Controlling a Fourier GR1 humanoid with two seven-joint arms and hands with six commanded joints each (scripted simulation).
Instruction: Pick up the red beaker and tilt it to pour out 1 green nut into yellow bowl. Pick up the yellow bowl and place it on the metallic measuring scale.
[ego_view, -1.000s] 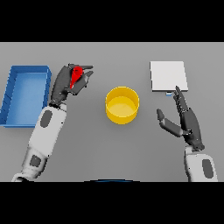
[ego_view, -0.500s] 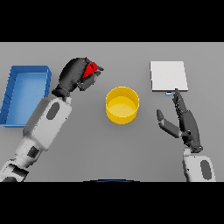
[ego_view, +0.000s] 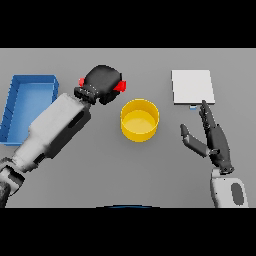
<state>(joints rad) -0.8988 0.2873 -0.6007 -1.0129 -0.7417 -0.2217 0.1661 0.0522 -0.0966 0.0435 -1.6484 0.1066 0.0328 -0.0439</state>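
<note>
The left hand (ego_view: 102, 83) is in the upper left part of the frame, above and to the left of the yellow bowl (ego_view: 140, 120); its dark fingers are wrapped around the red beaker (ego_view: 120, 86), so that only small red parts show, one at the right side of the hand and one at its left side near the wrist; how the beaker is tilted I cannot tell, because the hand covers most of it. The left arm goes from this hand down to the lower left edge of the frame. The yellow bowl stands upright on the grey table (ego_view: 100, 170), near the centre of the frame, just below and to the right of the left hand; I cannot see any nut inside it. The blue tray (ego_view: 15, 97) lies at the left edge of the frame, beside the left arm. The metallic measuring scale (ego_view: 193, 87) is a pale square plate in the upper right part; the right hand (ego_view: 212, 139) is just below it, in the right part of the frame, with its fingers straight and spread, holding nothing, well apart from the bowl.
</note>
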